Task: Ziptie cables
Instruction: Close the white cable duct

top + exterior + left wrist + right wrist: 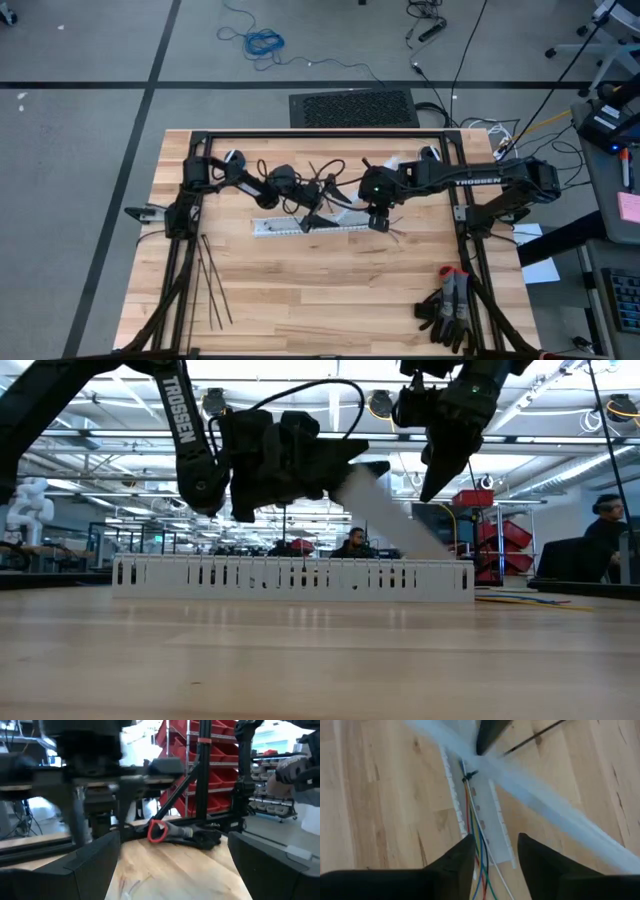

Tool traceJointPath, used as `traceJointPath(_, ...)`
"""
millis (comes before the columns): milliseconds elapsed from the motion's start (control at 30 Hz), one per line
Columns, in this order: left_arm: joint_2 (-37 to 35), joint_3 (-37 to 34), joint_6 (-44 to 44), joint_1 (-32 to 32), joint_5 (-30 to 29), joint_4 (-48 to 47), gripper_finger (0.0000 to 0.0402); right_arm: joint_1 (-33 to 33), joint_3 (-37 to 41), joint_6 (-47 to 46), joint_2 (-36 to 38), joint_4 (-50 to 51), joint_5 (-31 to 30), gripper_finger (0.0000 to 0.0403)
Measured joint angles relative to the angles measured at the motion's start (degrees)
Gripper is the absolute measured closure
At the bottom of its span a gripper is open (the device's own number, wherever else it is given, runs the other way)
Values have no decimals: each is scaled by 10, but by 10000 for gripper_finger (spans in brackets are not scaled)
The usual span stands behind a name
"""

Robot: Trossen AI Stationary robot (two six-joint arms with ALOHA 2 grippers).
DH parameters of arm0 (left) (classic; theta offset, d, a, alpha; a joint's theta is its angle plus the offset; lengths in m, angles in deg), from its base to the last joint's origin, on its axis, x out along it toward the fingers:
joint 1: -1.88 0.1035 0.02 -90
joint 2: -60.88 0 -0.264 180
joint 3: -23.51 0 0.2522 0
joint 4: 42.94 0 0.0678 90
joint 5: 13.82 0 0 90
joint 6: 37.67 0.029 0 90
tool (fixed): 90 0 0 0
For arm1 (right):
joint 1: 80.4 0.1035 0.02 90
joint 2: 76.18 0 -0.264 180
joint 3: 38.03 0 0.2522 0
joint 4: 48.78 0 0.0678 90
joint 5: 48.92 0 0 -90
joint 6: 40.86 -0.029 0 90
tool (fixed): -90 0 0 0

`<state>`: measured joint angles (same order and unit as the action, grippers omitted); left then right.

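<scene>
Well to the left of the white slotted duct [300, 227], nearer the bench's [330, 300] front edge, the loose zipties [212, 285] lay in a thin black fan on the bare wood, untouched by either arm. The left tool [310, 222] hung over the duct's right half. In its own wrist view its fingers [90, 865] stood wide apart with nothing between them. From the low view a pale, blurred strip [390, 515] slanted down from that tool's tip toward the right end of the duct. Whether it touched the tool could not be told. The cables [476, 845] lay inside the duct, running along its channel as a thin bundle of coloured wires. A small black tie [468, 775] was cinched around them farther along the channel. The right tool [379, 222] hovered just above the duct's right end. Its fingers [455, 865] stood a narrow gap apart, and nothing was visibly gripped between them. The wires passed below that gap. Far to the right of the duct, by the bench's front right corner, lay a pair of black gloves [448, 305] with red trim. Behind the duct, beyond the bench, a person [352, 543] sat in the room.
</scene>
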<state>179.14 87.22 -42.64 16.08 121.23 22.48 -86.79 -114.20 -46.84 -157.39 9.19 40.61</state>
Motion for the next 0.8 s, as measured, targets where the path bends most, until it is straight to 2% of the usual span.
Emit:
traceJointPath(167, 0, 15, -7, -2, -57, -12, 36, 0, 0, 2, 0, -4, 4, 307)
traceJointPath(333, 0, 19, -12, -3, -61, -63, 36, 0, 0, -4, 0, -4, -4, 323)
traceJointPath(400, 0, 19, -25, -2, -63, -105, 36, 1, 0, -3, 2, 3, -37, 323)
traceJointPath(533, 0, 19, -36, -2, -120, -196, 36, 0, 0, 4, 7, 55, -169, 307)
traceJointPath(600, 0, 19, -39, -4, -160, -219, 36, -7, 0, -8, 6, 77, -214, 295)
traceJointPath(700, 0, 19, -52, -5, -204, -218, 36, -26, 0, -30, 3, 94, -217, 272)
traceJointPath(800, 0, 19, -52, -5, -212, -219, 36, -31, 16, -29, 3, 102, -221, 250)
